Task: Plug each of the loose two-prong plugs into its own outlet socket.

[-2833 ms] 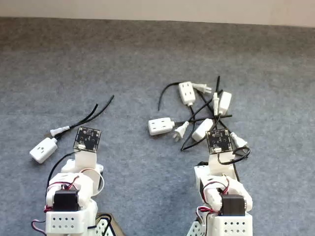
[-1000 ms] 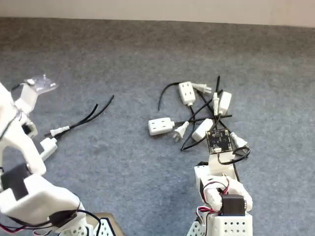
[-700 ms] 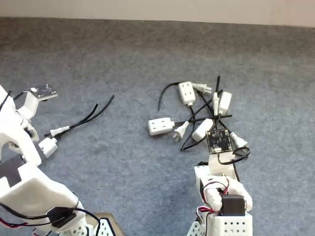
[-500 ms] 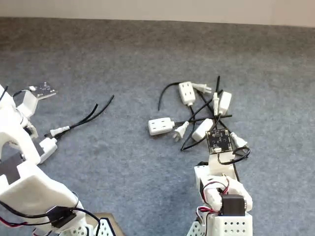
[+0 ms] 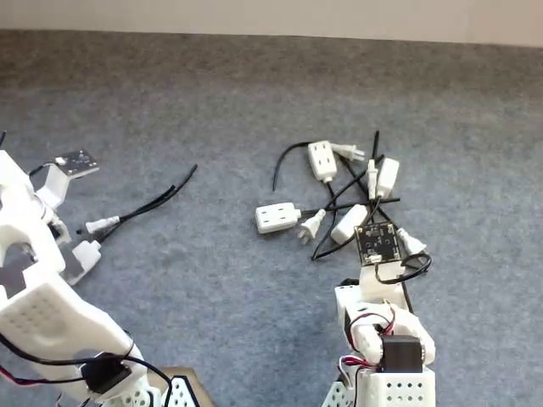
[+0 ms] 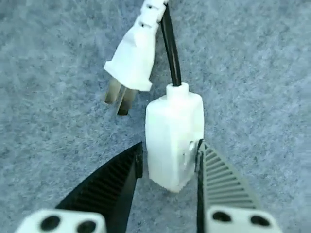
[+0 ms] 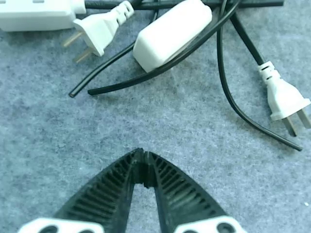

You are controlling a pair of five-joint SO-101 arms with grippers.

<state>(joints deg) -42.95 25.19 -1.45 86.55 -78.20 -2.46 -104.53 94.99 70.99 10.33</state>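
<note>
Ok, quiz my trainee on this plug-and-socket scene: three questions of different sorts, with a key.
1. True or false: the right gripper is shut on nothing.
2. What lies between the fingers of the left gripper? A) black cable B) white plastic outlet socket C) nothing
3. Short answer: is the white two-prong plug beside that socket plugged in?
Key: 1 true; 2 B; 3 no, its metal prongs lie bare on the grey carpet.

Left gripper (image 6: 169,145) is apparently pinching a socket (image 6: 174,128) between its jaws; right gripper (image 7: 145,156) is hovering low, jaws pressing together.
</note>
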